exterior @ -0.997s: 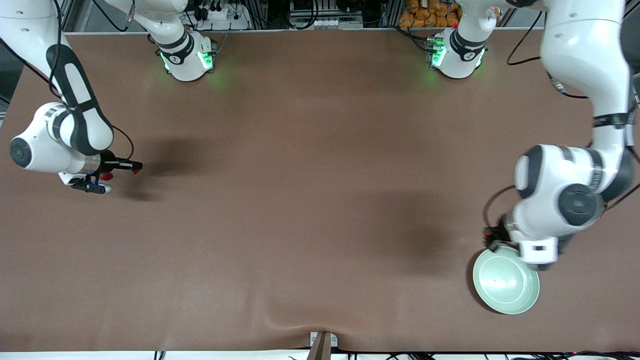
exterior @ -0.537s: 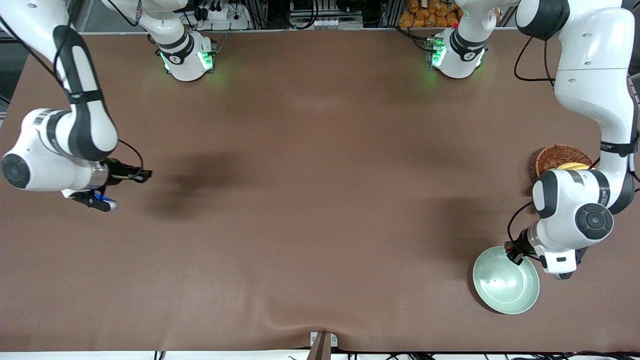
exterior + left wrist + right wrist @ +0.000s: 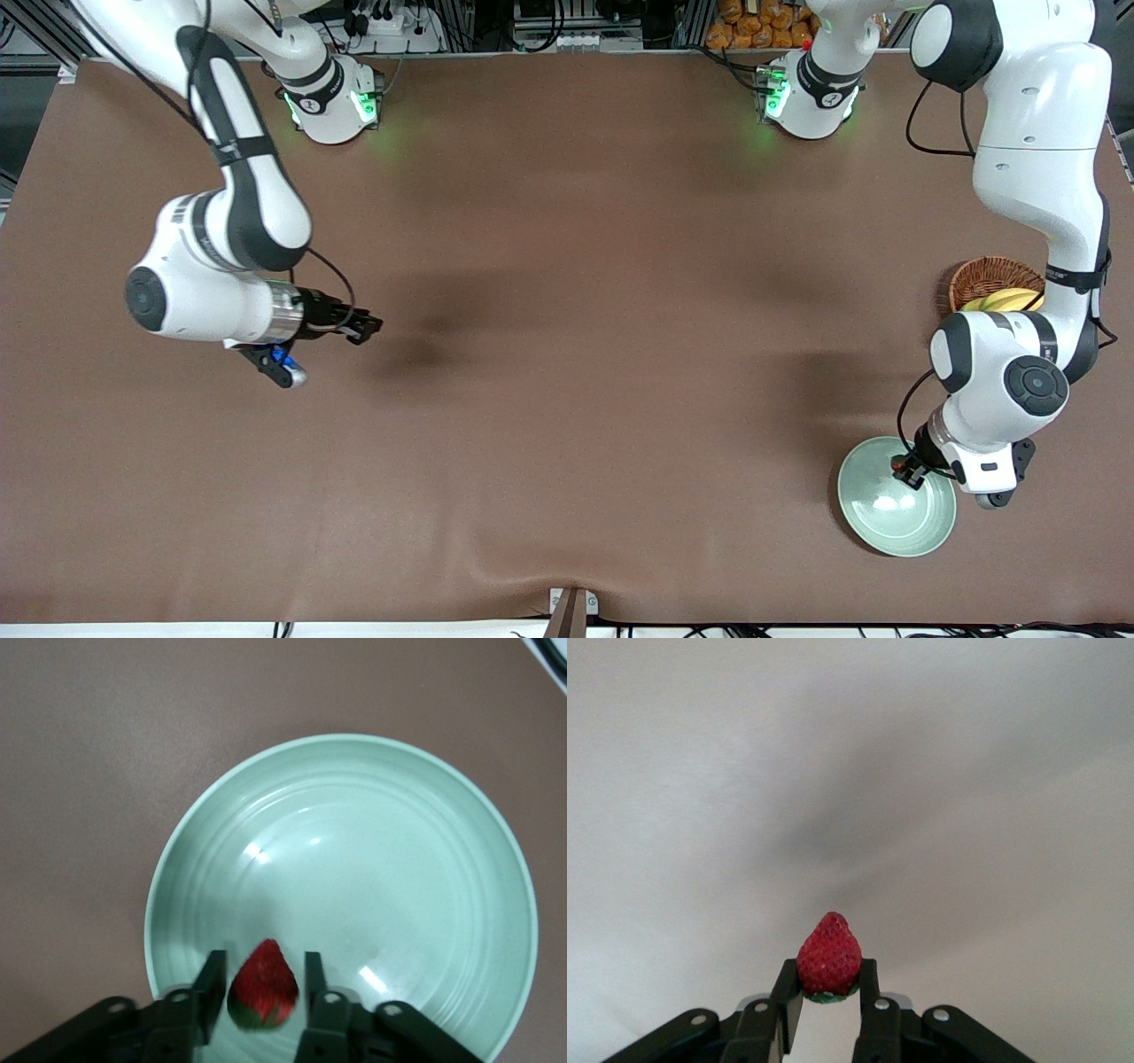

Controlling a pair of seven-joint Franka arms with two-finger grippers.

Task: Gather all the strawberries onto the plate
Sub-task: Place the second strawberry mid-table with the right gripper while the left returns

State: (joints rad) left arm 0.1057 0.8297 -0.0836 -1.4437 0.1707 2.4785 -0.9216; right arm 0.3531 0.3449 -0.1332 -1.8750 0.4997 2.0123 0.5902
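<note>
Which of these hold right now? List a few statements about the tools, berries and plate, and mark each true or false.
1. The left tool is over the plate. True.
2. The right tool is empty. False: it is shut on a strawberry.
3. The basket has a banana in it. True.
4. Two strawberries lie in the plate. False: only one berry shows there, at the left tool's tip.
5. The right tool is over the basket. False: it is over bare table toward the right arm's end.
</note>
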